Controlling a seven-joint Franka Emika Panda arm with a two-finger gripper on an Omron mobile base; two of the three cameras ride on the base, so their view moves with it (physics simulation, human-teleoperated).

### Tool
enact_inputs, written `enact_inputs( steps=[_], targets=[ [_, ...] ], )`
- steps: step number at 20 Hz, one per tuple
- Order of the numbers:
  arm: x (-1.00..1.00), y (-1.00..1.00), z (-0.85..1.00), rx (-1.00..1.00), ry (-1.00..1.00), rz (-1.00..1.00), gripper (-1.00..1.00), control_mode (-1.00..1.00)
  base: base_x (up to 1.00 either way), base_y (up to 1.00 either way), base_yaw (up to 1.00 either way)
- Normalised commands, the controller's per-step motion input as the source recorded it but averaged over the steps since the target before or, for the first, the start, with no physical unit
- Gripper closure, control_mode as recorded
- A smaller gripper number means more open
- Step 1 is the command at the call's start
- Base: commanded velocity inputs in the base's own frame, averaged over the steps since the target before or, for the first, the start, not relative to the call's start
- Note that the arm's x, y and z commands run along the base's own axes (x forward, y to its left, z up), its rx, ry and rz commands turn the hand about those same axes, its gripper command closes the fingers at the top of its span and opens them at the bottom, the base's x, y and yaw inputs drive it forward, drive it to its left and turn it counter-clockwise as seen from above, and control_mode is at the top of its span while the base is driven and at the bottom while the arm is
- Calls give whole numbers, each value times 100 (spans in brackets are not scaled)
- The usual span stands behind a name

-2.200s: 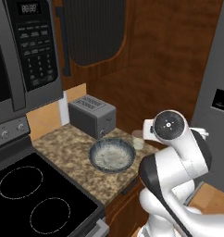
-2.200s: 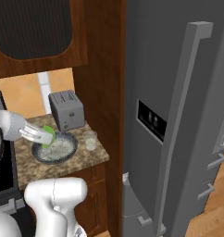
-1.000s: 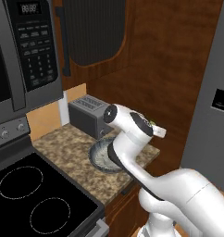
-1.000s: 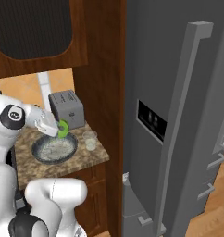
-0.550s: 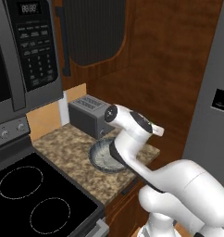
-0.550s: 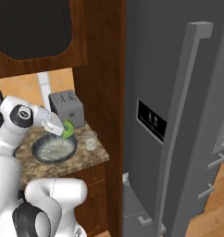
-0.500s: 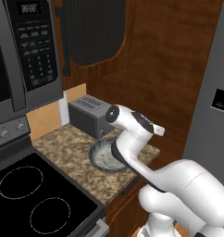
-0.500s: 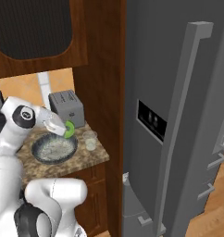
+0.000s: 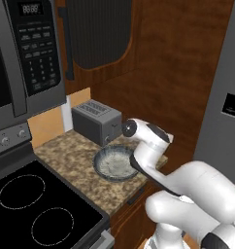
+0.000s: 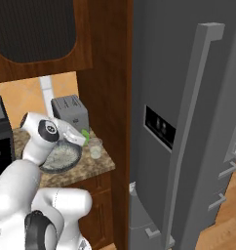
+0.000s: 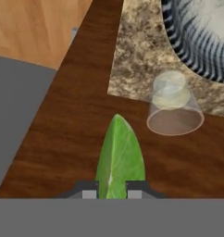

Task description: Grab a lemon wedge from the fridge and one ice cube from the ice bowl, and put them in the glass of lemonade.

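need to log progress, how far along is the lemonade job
Done: the wedge is out of the fridge, whose doors look shut. In hand: the claw is shut on it, above and beside the glass. Left: drop it in, then take an ice cube from the bowl.

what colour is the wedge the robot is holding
Bright green, more lime than lemon yellow. The wedge shows best in the hand view, pinched between the jaws.

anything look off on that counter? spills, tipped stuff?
Nothing spilled or tipped. The glass stands upright on the counter beside the bowl, near the counter's edge. The gripper is shut on a green wedge, apart from the glass.
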Motion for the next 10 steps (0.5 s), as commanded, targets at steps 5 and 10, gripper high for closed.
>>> enact_inputs(
  steps=[5, 10],
  targets=[
    [16, 23, 0, 0, -3, -5, 100, -100, 0, 0, 0],
    [26, 2, 0, 0, 0, -3, 100, -100, 0, 0, 0]
  ],
)
